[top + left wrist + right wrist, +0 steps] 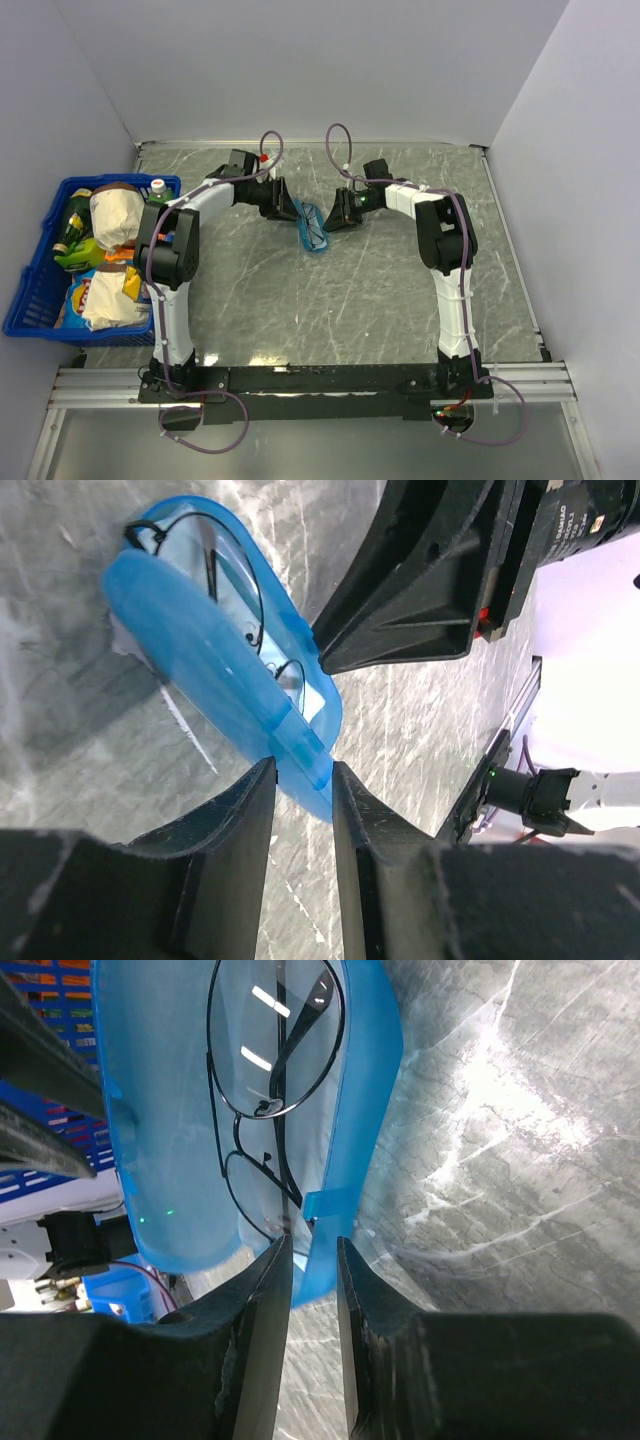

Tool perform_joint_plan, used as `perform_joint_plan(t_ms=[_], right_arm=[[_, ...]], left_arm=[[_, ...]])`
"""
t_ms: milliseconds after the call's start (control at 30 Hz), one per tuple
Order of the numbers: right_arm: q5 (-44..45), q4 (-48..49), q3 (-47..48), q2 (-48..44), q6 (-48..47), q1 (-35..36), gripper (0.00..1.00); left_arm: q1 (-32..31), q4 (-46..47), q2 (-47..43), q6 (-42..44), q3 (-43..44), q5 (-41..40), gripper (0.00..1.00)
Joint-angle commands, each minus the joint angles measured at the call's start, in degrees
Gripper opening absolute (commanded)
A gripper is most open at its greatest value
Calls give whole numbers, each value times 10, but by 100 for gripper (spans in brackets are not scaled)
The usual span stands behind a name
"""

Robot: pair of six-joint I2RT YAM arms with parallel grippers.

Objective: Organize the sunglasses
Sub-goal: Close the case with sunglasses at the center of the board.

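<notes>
The blue translucent case [313, 230] lies open mid-table between both arms. The sunglasses [275, 1090], thin black wire frame with arms folded, rest inside one shell of the blue case [170, 1110]. My right gripper [313, 1243] is part open around that shell's rim beside its latch tab. My left gripper [303, 765] is part open at the latch end of the other shell of the blue case [200, 660], from the opposite side. Through the plastic the sunglasses [235, 590] show faintly. In the overhead view my left gripper [290, 212] and right gripper [331, 222] face each other across the case.
A blue basket [40, 290] with snack bags and bottles stands at the table's left edge, beside the left arm. White walls close in the table at the back and sides. Purple cables loop above both wrists.
</notes>
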Motion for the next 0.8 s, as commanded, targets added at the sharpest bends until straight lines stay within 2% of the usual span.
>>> perform_joint_plan(t_ms=[0, 767], right_arm=[[-14, 8, 20, 7, -8, -2, 31], [-12, 9, 20, -1, -8, 8, 28]], left_arm=[[-5, -1, -16, 5, 21, 10, 35], [-16, -13, 5, 10, 33, 2, 34]])
